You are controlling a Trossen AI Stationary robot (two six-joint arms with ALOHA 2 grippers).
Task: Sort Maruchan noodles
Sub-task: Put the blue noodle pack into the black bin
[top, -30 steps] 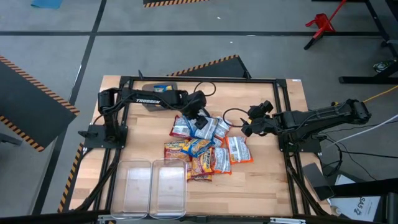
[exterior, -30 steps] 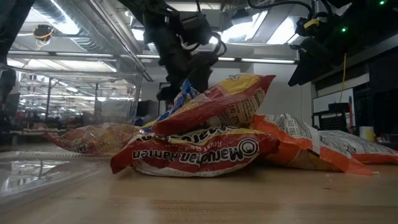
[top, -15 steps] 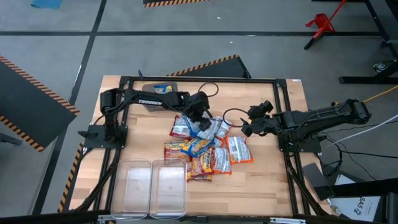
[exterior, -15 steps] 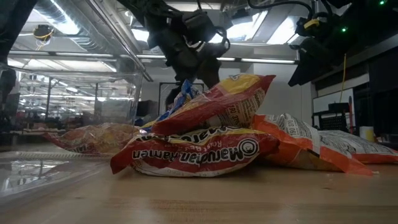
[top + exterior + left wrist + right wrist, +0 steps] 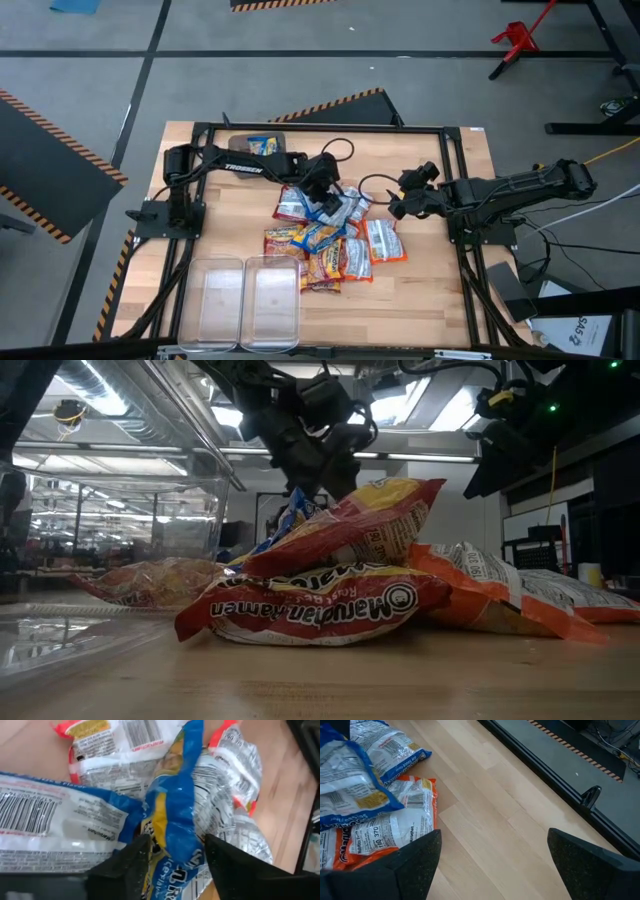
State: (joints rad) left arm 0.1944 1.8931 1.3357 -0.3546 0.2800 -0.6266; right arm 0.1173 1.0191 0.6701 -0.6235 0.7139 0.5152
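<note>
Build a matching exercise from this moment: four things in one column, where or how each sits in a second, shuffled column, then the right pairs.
Things
1. left gripper
2. right gripper
3. clear bins
4. lone blue-and-yellow packet

Places or states
A. empty, side by side at the table's near edge
B. jaws around a blue packet in the noodle pile
C. open, over bare wood beside the pile
D. lying apart from the pile at the far edge

Pairs: 1-B, 2-C, 3-A, 4-D
</note>
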